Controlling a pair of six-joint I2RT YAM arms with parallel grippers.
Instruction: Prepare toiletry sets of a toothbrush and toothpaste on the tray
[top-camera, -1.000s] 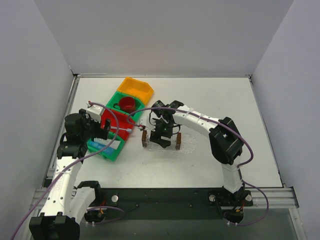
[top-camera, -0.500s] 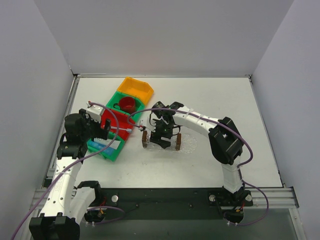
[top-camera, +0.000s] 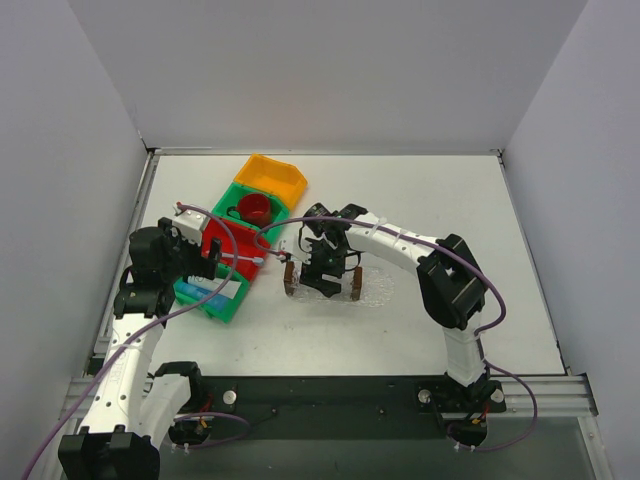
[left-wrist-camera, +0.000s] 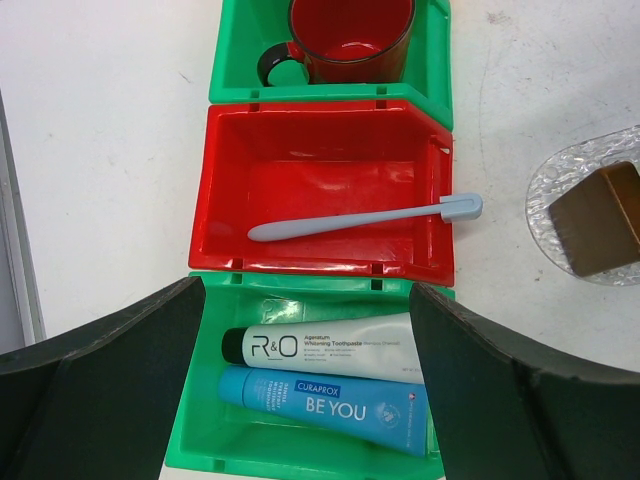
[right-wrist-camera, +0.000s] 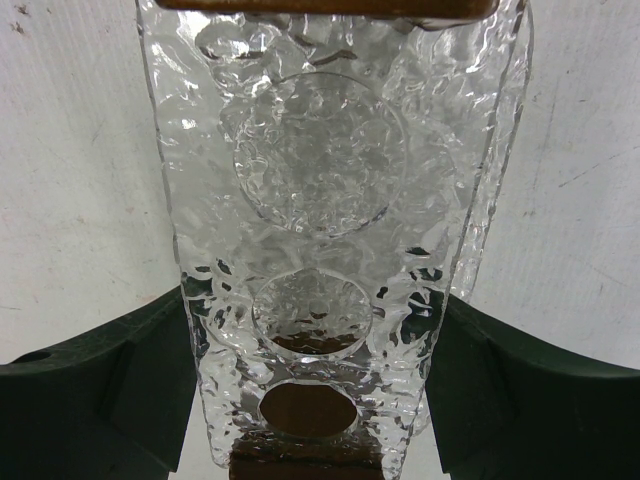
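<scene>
Now, over on the left of the tabletop (top-camera: 450, 200), the left end effector (left-wrist-camera: 308, 288) hangs with its jaws spread wide, holding nothing, right above the nearest green bin (left-wrist-camera: 300, 448). Inside lie the toothpaste tubes, side by side: the silver-grey tube (left-wrist-camera: 320, 347) on the far side, the blue tube (left-wrist-camera: 320, 398) on the near side. Next bin out, the red bin (left-wrist-camera: 320, 150), has the toothbrush (left-wrist-camera: 360, 218) lying across it, head poking over the right rim. Beyond that, a red mug (left-wrist-camera: 350, 40) sits in another green bin. Mid-table, the right end effector (top-camera: 322, 278) stands part-way open astride the clear glass tray (right-wrist-camera: 320, 150); whether it pinches the tray, I cannot tell.
</scene>
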